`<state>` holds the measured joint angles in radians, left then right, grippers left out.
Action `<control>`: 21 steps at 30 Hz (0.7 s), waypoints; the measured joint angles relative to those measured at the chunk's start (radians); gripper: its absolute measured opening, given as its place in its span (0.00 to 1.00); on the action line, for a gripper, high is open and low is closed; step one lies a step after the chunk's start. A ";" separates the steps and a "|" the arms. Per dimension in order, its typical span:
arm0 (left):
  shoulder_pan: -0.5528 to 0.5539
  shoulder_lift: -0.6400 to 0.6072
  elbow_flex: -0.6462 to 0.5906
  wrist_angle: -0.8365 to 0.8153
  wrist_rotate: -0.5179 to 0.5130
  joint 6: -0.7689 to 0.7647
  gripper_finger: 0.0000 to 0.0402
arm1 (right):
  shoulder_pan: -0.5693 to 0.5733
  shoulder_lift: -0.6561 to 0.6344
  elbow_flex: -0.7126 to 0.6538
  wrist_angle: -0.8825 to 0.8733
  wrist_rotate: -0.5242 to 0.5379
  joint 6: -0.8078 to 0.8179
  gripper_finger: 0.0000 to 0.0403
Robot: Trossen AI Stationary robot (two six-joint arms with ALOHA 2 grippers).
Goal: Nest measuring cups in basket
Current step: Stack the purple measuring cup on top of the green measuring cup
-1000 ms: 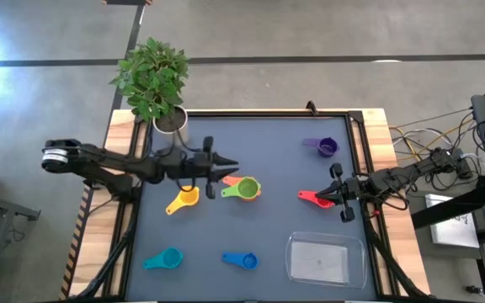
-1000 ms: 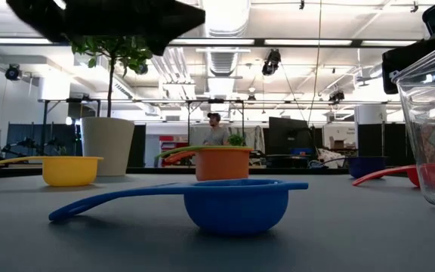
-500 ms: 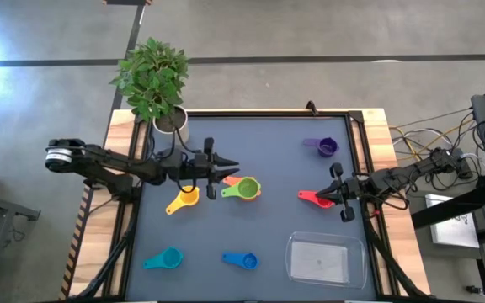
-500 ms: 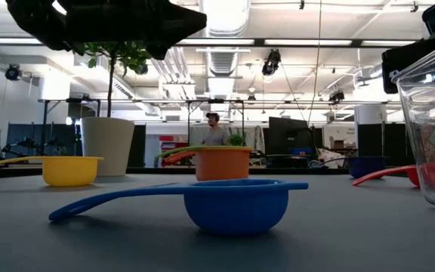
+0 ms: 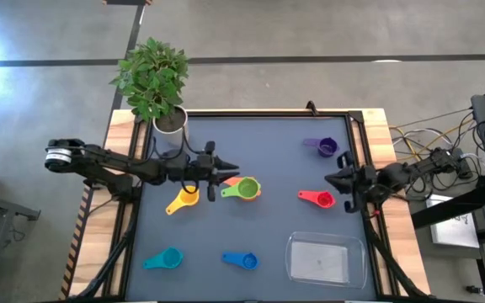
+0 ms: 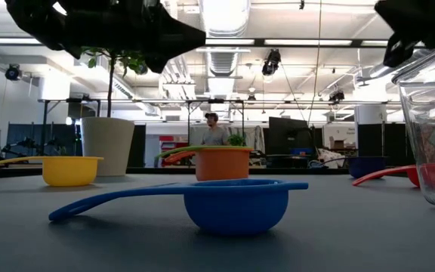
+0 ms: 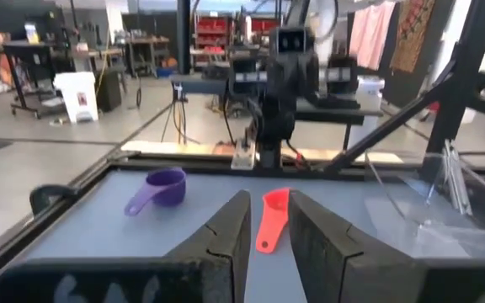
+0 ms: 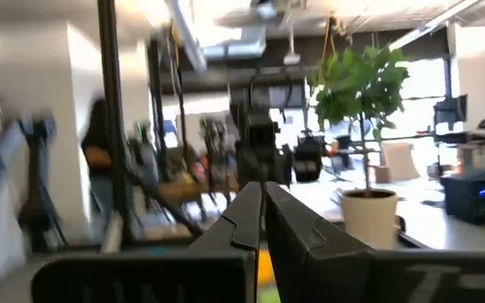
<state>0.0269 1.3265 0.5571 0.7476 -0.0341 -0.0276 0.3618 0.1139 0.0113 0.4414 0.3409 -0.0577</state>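
Cups look light, stiff, smooth plastic (judgement): pinch flat handle or rim, not round bowl.

Table as clock, high view: green cup (image 5: 248, 190) nested on orange cup (image 5: 232, 182) at centre; yellow cup (image 5: 187, 197) 9 o'clock; purple cup (image 5: 327, 147) 1; red cup (image 5: 322, 199) 3; teal cup (image 5: 167, 258) 7; blue cup (image 5: 242, 260) 6; basket (image 5: 326, 258) 5, empty.

Left gripper (image 5: 226, 175) above centre, fingers slightly parted, holding nothing. Right gripper (image 5: 331, 179) beside red cup, fingers pressed together, empty.

Orange cup mostly hidden under green; basket cut off in low view.
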 joint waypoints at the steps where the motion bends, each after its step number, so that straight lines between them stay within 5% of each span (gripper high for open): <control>1: 0.000 -0.003 0.000 -0.015 0.000 0.000 0.16 | 0.000 0.000 0.000 0.023 0.000 0.038 0.02; 4: 0.000 -0.018 -0.001 -0.035 0.000 0.005 0.16 | 0.000 0.000 0.000 0.061 0.025 0.103 0.02; 7: 0.000 -0.054 -0.001 -0.062 0.000 0.019 0.16 | 0.000 0.000 0.022 0.028 0.219 0.125 0.02; 10: 0.000 -0.099 -0.001 -0.102 0.000 0.020 0.16 | -0.001 0.020 0.151 -0.250 0.403 0.182 0.02; 14: 0.000 -0.150 -0.002 -0.173 0.000 0.007 0.16 | -0.001 0.098 0.358 -0.638 0.477 0.286 0.02; 18: 0.000 -0.164 -0.004 -0.196 0.000 -0.046 0.16 | -0.001 0.207 0.508 -0.827 0.605 0.407 0.02; 21: 0.000 -0.162 -0.004 -0.198 0.000 -0.061 0.16 | -0.003 0.300 0.581 -0.956 0.600 0.467 0.02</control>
<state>0.0269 1.1640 0.5529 0.5498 -0.0338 -0.0883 0.3592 0.4135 0.5923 -0.5145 0.9410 0.4093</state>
